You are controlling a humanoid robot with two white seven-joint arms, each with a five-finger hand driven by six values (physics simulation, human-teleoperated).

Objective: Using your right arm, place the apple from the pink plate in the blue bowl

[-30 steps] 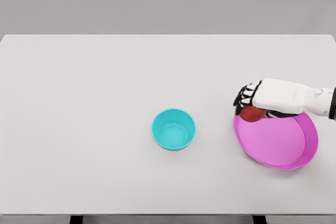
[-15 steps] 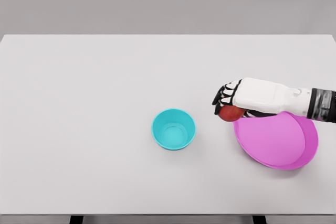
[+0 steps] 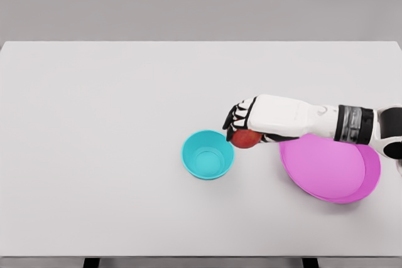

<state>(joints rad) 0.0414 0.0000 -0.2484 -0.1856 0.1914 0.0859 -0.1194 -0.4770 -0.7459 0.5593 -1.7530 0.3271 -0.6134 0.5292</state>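
A red apple (image 3: 246, 138) hangs under my right hand (image 3: 242, 125), whose fingers are curled over it from above. The hand hovers just right of the blue bowl (image 3: 208, 154), near its upper right rim, and the bowl holds nothing. The pink plate (image 3: 331, 167) lies to the right with nothing on it, its upper left edge hidden by my forearm. My right arm reaches in from the right edge. My left arm does not show.
A white table (image 3: 113, 123) fills the view, with its front edge along the bottom and a grey wall behind it.
My right hand has carried the apple leftward off the pink plate, across the gap, to just beside the bowl's right rim. Bowl and plate have stayed put.
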